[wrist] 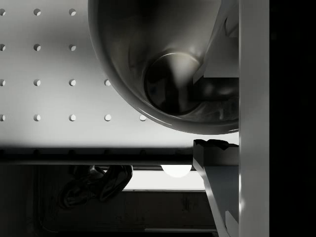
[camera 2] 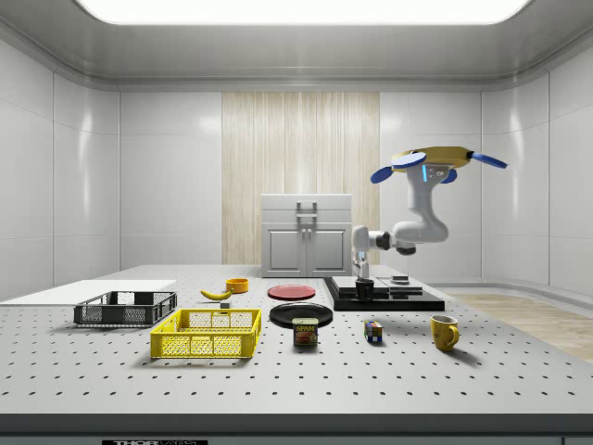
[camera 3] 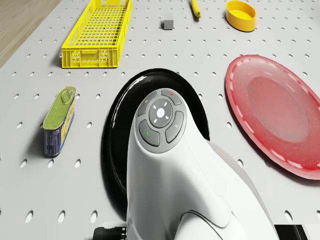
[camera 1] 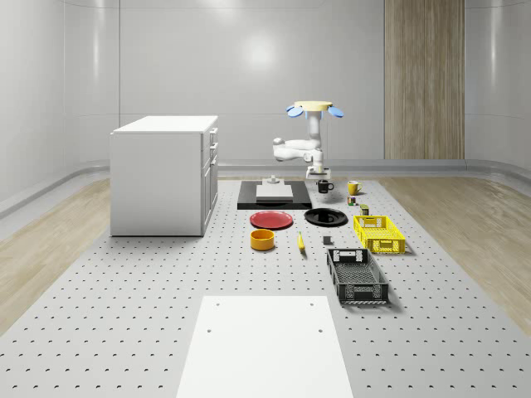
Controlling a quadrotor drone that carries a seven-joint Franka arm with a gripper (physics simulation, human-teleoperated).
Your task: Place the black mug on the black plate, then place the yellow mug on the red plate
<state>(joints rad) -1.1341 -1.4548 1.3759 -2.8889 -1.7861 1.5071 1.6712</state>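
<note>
On the perforated grey table (camera 1: 124, 298), nearest lies a ribbed black crate (camera 1: 357, 276); beyond it, the glossy round black plate (camera 1: 326, 217) and red plate (camera 1: 271, 220). Farther still, the hovering drone (camera 1: 314, 108) holds the cylindrical black mug aloft in its gripper (camera 1: 319, 174), one finger (wrist: 217, 47) inside, straddling its rim; the yellow mug (camera 1: 353, 187) stands nearby.

Walls are pale grey glossy panels, with one vertical wood-grain panel (camera 1: 423, 79) on the far wall. Flooring is light wood (camera 1: 465, 224). A grey perforated table (camera 1: 124, 307) carries a white cabinet (camera 1: 162, 174). A ceiling light panel (camera 2: 296, 9) illuminates the room.
</note>
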